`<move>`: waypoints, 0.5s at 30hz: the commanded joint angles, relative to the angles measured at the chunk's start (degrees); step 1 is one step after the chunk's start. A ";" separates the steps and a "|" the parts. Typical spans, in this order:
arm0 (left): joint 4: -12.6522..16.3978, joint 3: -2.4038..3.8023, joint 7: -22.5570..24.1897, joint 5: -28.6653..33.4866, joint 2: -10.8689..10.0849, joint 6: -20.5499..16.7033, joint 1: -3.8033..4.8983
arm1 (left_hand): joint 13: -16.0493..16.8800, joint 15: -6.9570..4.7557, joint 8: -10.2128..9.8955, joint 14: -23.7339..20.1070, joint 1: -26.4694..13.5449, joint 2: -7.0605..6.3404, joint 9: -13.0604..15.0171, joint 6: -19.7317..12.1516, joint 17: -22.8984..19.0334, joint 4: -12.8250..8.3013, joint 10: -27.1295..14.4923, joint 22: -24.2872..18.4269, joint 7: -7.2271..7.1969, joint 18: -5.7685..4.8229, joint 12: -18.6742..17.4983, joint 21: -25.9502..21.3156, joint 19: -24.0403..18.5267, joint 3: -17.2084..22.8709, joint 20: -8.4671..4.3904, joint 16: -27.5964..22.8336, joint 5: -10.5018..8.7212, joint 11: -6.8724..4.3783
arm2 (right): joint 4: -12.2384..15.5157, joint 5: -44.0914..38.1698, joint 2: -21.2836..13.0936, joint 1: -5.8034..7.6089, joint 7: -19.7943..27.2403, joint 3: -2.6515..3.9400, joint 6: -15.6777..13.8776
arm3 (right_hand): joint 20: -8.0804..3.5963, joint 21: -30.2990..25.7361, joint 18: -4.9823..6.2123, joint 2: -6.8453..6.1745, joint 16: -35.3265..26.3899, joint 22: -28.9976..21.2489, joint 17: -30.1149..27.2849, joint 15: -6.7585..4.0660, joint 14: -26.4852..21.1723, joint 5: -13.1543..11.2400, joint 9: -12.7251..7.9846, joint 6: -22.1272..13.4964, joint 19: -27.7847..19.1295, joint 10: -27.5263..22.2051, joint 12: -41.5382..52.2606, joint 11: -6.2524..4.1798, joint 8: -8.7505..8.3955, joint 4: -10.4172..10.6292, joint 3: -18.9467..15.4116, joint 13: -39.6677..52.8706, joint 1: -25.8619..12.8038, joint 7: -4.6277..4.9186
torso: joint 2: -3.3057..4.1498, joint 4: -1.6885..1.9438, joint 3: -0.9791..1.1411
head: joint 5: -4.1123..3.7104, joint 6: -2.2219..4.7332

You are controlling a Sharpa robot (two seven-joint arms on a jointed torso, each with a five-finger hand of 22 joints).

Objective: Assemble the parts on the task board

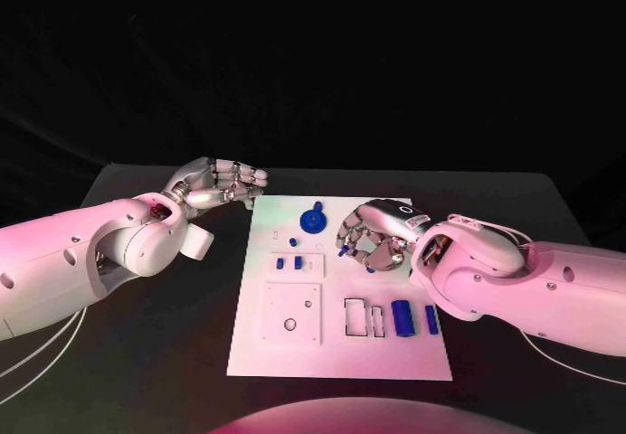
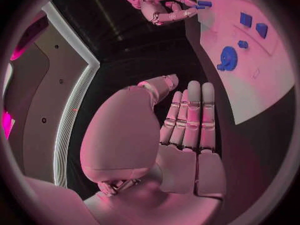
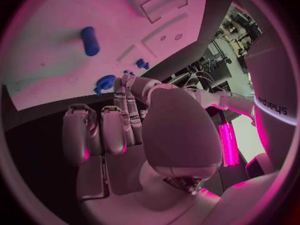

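Currently: board [image 1: 342, 362] mid-table, most parts loose on it. Right hand [image 1: 372, 237] over its far right area pinches a small blue part [image 1: 343, 252]. Left hand [image 1: 219, 185] off the far left corner, fingers loosely curled, empty. Judged step: carrying; next, align with slot.

Pink-tinted light, dark surroundings, fisheye bending at wrist-view edges.
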 commanded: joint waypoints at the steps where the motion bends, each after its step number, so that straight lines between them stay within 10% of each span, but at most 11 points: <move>1: 0.07 0.00 0.15 0.35 0.26 0.82 0.03 | -0.05 0.00 -0.22 -0.50 -0.07 0.63 -0.06 -0.31 -0.05 0.07 -0.53 -0.06 0.36 0.66 0.39 -0.23 -0.39 -0.33 -0.11 -0.38 0.18 0.00 | 0.16 -3.58 1.48 -0.63 0.74 -0.02 -0.09 | -0.37 0.15 -1.06 0.12 0.29 11.45 0.07 -0.45 2.12 0.15 -0.04 0.09 0.92 0.15 0.14 -0.03 0.33 -0.38 -0.02 0.05 -0.22 0.21 | -0.04 0.00 -0.11 | 0.63 -0.19; 15: 0.07 -0.11 -0.02 0.37 0.89 0.82 0.02 | -0.06 0.02 -0.19 -0.55 -0.07 0.64 -0.06 -0.28 -0.08 0.04 -0.60 -0.09 0.35 0.66 0.43 -0.29 -0.42 -0.39 -0.09 -0.44 0.17 0.01 | -0.61 -6.00 5.49 -4.41 0.47 -0.41 2.62 | -0.36 0.20 -1.07 0.17 0.32 11.48 0.09 -0.44 2.13 0.15 0.04 -0.01 0.95 0.11 0.12 0.00 0.33 -0.55 0.06 0.07 -0.30 0.24 | -0.03 -0.05 -0.07 | 2.46 -0.88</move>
